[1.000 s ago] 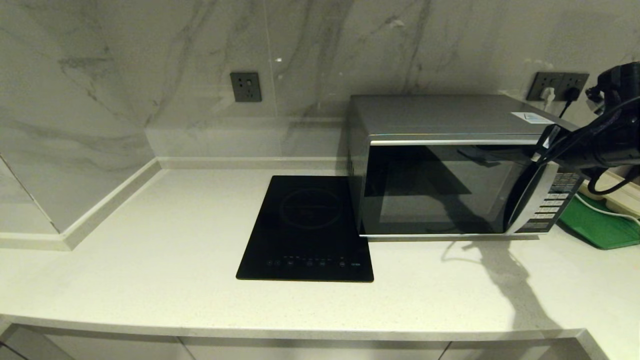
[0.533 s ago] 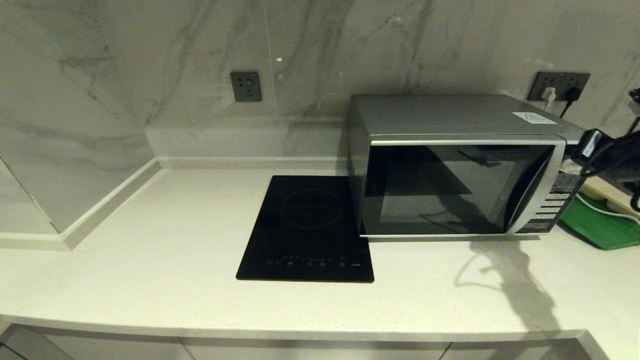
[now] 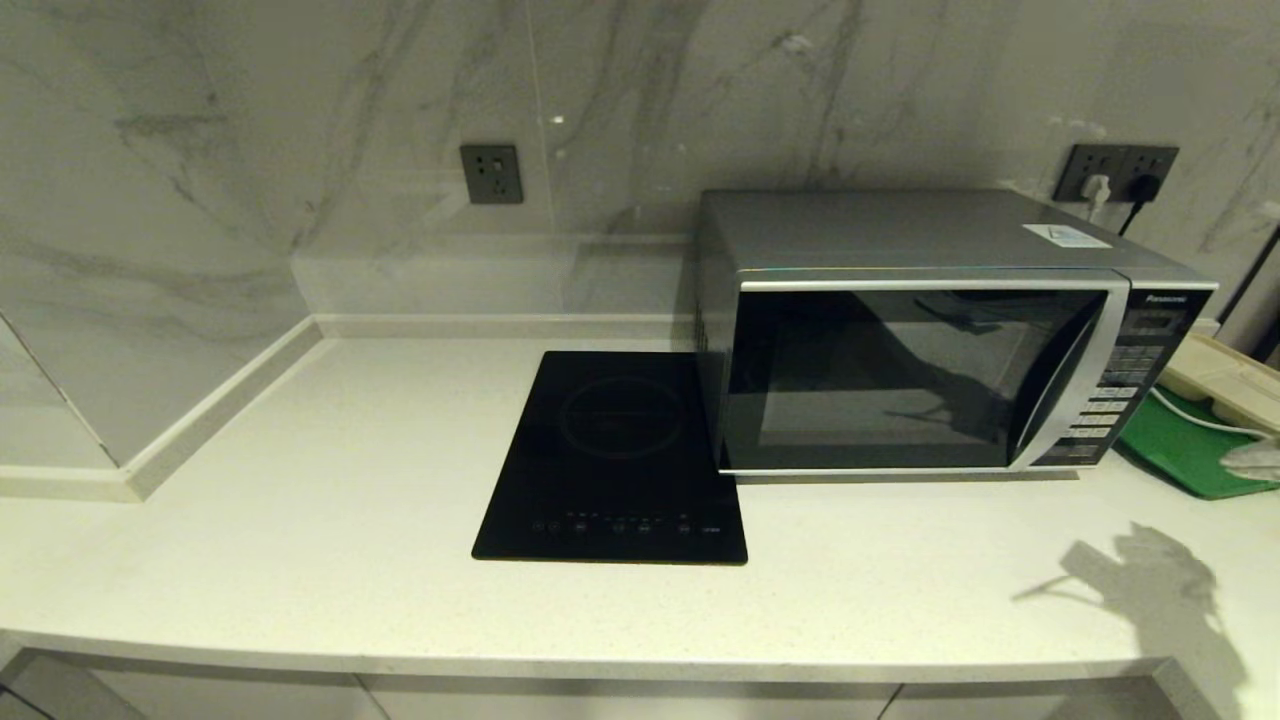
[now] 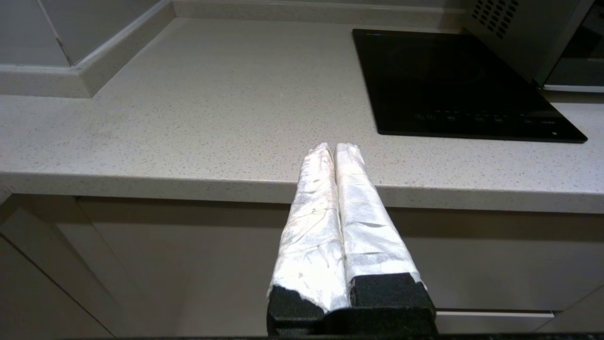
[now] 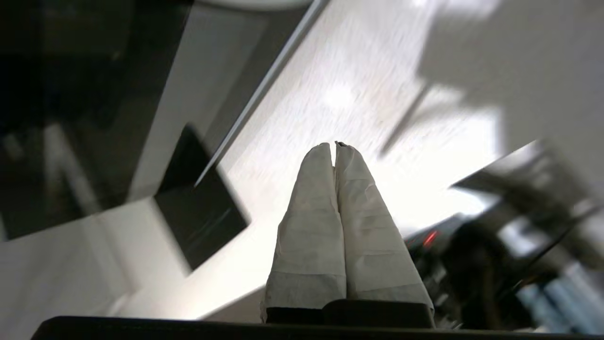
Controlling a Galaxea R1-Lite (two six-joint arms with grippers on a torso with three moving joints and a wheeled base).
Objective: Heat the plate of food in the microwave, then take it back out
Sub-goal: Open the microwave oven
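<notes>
The microwave (image 3: 930,340) stands shut on the table (image 3: 300,560), ahead of the clenched, empty right pincer (image 5: 335,146); no plate shows. Its door looks stiff; the curved handle strip (image 3: 1075,390) seems the best grip. Left pincer (image 4: 335,147) is clenched, parked.

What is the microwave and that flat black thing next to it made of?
The microwave looks like brushed silver metal or painted casing with a dark, shiny glass door, since the door shows reflections. The black hob looks like smooth glossy glass, flat and faintly reflective.

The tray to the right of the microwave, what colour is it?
Green tray, seen best in the head view, beside the microwave.
</notes>
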